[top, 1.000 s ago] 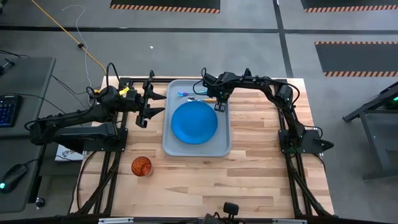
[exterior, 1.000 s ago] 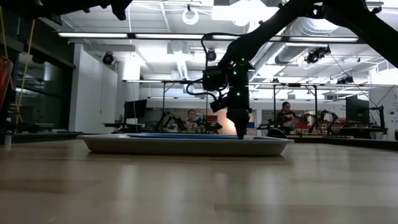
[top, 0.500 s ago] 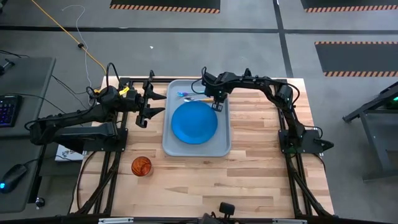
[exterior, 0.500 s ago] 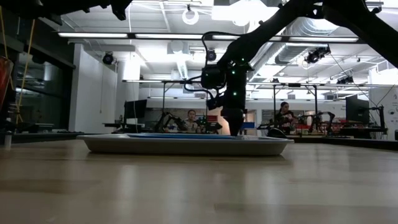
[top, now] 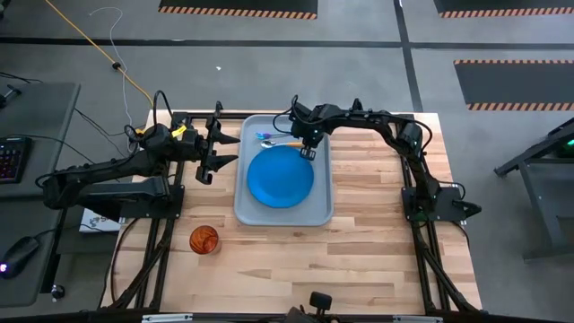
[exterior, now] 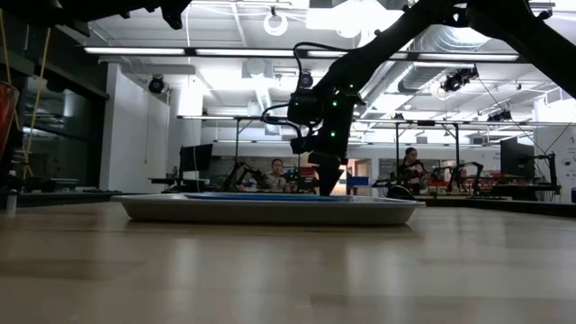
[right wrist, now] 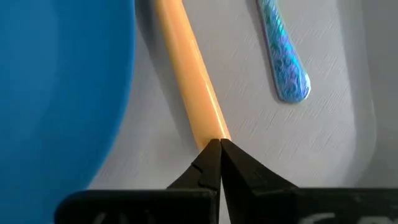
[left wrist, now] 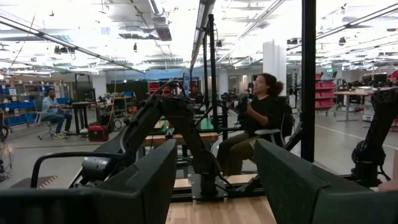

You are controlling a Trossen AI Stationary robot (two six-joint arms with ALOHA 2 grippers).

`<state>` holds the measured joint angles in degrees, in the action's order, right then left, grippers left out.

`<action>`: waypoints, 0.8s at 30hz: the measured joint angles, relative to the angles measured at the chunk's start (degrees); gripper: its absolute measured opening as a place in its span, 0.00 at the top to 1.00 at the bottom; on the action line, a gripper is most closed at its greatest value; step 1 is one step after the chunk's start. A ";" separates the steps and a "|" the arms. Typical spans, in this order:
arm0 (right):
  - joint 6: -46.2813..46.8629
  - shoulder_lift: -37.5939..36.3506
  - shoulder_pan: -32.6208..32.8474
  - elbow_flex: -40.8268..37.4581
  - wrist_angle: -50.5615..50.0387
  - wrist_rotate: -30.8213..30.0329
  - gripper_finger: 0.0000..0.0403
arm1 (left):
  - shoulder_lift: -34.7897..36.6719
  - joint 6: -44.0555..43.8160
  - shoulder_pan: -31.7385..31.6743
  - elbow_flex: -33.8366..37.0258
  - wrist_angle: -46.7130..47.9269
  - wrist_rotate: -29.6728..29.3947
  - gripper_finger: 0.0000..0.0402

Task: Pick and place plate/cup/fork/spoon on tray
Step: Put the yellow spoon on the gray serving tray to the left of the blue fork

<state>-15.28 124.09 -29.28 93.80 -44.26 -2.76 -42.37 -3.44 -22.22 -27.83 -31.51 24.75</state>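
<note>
The grey tray (top: 253,211) lies mid-table with the blue plate (top: 280,176) on it. The fork (top: 265,136) and the spoon (top: 289,143) lie flat on the tray's far part, beyond the plate. Both also show in the right wrist view, the fork's handle (right wrist: 283,56) beside the spoon's orange handle (right wrist: 186,62). The red-orange cup (top: 204,240) stands on the table near the left front. My right gripper (top: 308,151) is shut over the tray, at the spoon handle's free end. My left gripper (top: 215,154) is open and empty, left of the tray. My right gripper's shut fingertips (right wrist: 211,155) meet the free end of the spoon's orange handle (right wrist: 208,127), coming from above and slanting down. No gap shows between the fingers. Whether they push the end or pinch it cannot be told. The spoon lies flat on the tray.
The tray's raised rim (exterior: 270,209) shows in the low view. Bare wooden table lies in front of and right of the tray (top: 377,242). People sit in the room beyond the table (left wrist: 255,118).
My right gripper has gone toward the table's left edge along the tray's far part, from near the tray's right rim toward the spoon handle, tipping a little. Its fingers stay shut. My left arm has kept still.
</note>
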 joint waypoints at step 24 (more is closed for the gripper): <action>1.97 -0.22 -0.01 -0.91 -7.83 -6.43 1.00 | 0.00 0.04 0.00 0.00 0.19 0.01 0.49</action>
<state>-13.32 123.87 -29.29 92.88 -52.09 -9.20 -42.37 -3.40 -22.22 -27.83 -31.32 24.77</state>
